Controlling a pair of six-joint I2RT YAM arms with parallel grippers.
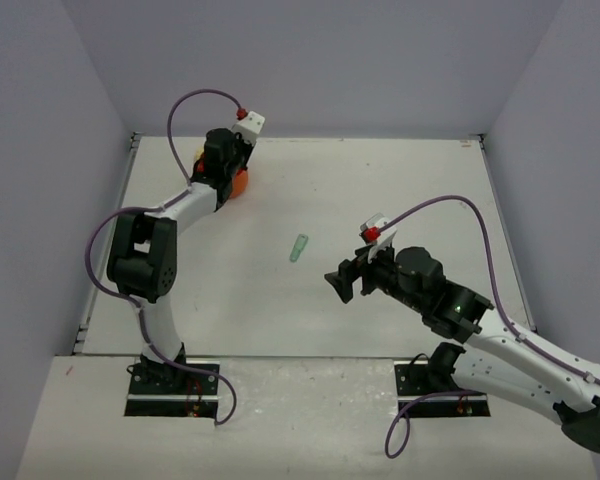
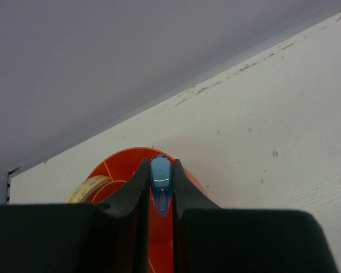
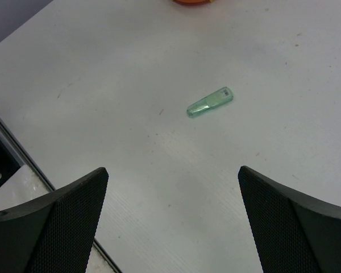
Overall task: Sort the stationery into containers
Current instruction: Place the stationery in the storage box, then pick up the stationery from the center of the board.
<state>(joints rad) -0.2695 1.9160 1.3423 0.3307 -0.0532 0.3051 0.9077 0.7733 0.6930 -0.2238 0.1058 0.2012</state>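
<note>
**mint piece alone at mid-table, right arm the nearer one**

the mint piece [image 1: 298, 247] lay flat on the bare table [image 1: 400, 190], near the middle of the overhead view and touching nothing. from above, its long axis ran almost up and down the frame, leaning a little to the right at the top. in the right wrist view it slanted from lower left to upper right, with the broader end at the upper right.

the right gripper [image 1: 346, 281] was the closer of the two. it sat just below and to the right of the piece in the overhead view, its jaws spread wide and empty and facing toward the piece. from the wrist, the piece lay ahead of the fingers, up-frame and a little right of centre. to my eye the jaws would need to come forward and turn to close across the narrow width rather than along the length. nothing stood between them and the piece.

further out, in the upper left of the overhead view, the left gripper [image 2: 161, 169] hung over the orange organiser [image 2: 116, 168], pinched narrow on a blue piece [image 2: 161, 175]. a beige ring [image 2: 84, 189] sat in one compartment. the organiser was well apart from the mint piece, so the carry would run up and left across open table, towards a spot that the left arm was covering.
</note>
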